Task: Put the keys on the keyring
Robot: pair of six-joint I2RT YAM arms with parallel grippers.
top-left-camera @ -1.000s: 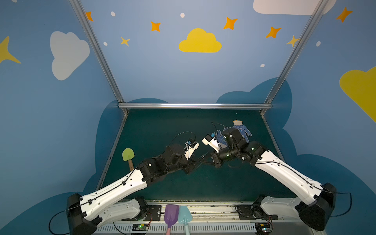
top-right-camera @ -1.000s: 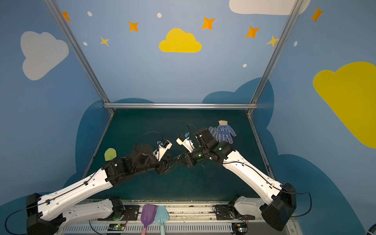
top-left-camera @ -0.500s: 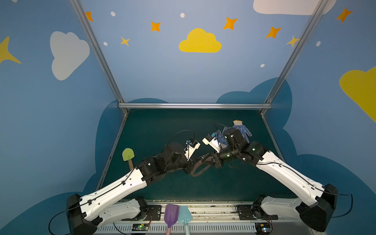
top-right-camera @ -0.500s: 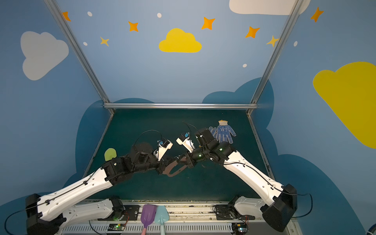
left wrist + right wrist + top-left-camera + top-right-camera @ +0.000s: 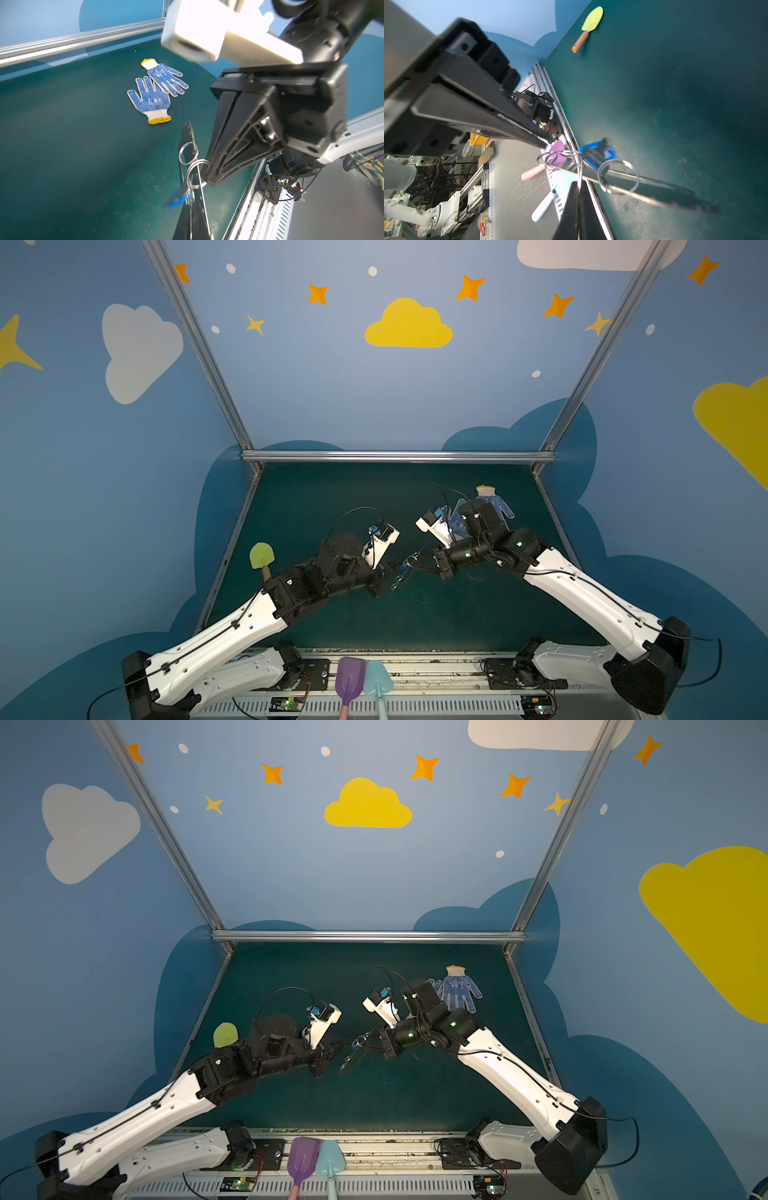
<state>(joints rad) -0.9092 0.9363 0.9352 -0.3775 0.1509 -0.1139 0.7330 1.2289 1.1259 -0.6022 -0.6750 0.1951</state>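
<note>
Both grippers meet above the middle of the green table. The keyring (image 5: 186, 133) hangs between them, a thin plate seen edge-on (image 5: 654, 189), small and dark in both top views (image 5: 400, 580) (image 5: 348, 1061). My right gripper (image 5: 578, 182) is shut on one of its metal rings (image 5: 579, 166), its black tip also showing in the left wrist view (image 5: 205, 180). The keys (image 5: 178, 197), with a bright blue head (image 5: 598, 150), dangle at the plate's ringed edge. My left gripper (image 5: 191, 205) is shut on the small ring of the keys, tip against the ring cluster (image 5: 544, 145).
Two blue-dotted gloves (image 5: 153, 97) lie at the back right (image 5: 457, 990). A green trowel with a wooden handle (image 5: 262, 558) lies at the left edge. A purple scoop (image 5: 351, 676) and a light blue scoop (image 5: 377, 682) rest on the front rail.
The left gripper has closed from partly open. The plate, seen broadside half a second ago hanging between the grippers, has turned edge-on. Both arms have stayed near the middle.
</note>
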